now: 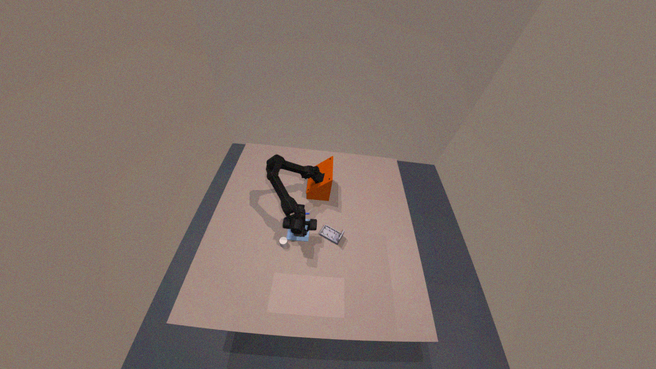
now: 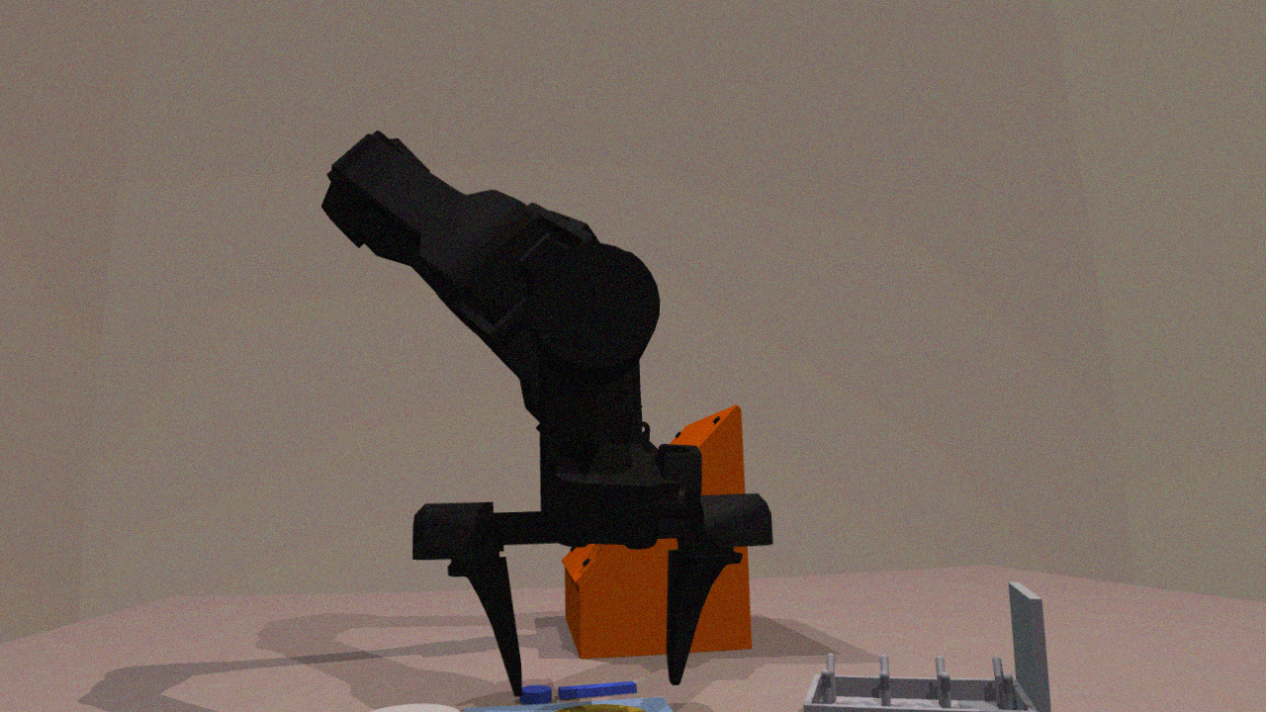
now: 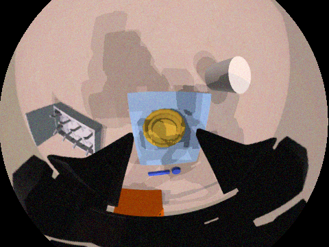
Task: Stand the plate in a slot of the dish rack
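Top view: the black arm (image 1: 280, 183) rises from its orange mount (image 1: 321, 183), bends at the elbow and reaches down over a light blue mat (image 1: 299, 238) near the middle of the pale table cover (image 1: 367, 275). The gripper (image 1: 300, 225) hides the plate here. A white cup (image 1: 283, 240) sits at the mat's corner, and the grey dish rack (image 1: 332, 233) lies just to the other side of the mat — apart from it.

Exterior view: the gripper (image 2: 590, 683) points straight down, its two fingers (image 2: 496, 610) spread wide with nothing between them, tips low over the mat's far edge. A small blue spoon (image 2: 584, 690) lies between the tips. The dish rack (image 2: 929, 686) shows short upright pegs and a taller end wall. Only a sliver of yellow shows at the bottom edge, so the plate is barely readable here.

Wrist view: the plate (image 3: 164, 128) is a round, yellow-gold dish with a raised rim, lying flat near the middle of the blue mat (image 3: 142, 110). The open fingers frame the mat from either side without touching the plate. The spoon (image 3: 164, 172) lies just off the mat's near edge, the cup (image 3: 230, 75) upright beyond the far corner, the dish rack (image 3: 68, 125) off to the left.
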Robot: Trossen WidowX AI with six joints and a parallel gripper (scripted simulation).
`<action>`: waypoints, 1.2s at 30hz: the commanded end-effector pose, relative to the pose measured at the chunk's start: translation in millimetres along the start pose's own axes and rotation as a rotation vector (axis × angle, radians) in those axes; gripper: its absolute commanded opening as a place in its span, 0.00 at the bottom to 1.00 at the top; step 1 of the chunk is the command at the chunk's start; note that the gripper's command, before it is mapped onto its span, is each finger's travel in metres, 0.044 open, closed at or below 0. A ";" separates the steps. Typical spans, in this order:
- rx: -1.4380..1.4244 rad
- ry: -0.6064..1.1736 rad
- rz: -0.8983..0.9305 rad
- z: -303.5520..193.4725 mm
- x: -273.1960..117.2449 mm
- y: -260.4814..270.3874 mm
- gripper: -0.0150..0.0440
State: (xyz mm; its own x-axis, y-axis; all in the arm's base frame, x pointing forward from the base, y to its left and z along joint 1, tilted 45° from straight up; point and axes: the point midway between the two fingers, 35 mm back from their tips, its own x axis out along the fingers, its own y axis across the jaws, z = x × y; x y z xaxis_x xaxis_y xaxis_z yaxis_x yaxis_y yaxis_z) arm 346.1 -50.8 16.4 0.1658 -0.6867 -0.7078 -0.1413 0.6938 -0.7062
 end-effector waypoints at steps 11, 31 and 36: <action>-0.009 0.010 -0.007 -4.7 25.9 0.0 0.93; -0.009 0.010 -0.008 -5.7 31.3 -0.2 0.79; -0.009 0.010 -0.008 -5.7 31.3 -0.2 0.74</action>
State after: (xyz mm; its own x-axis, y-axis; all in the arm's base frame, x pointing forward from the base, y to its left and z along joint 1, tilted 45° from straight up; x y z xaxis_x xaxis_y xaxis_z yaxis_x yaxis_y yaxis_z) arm 345.9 -73.1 -5.4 0.1582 -0.6925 -0.7039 -0.1451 0.6888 -0.7102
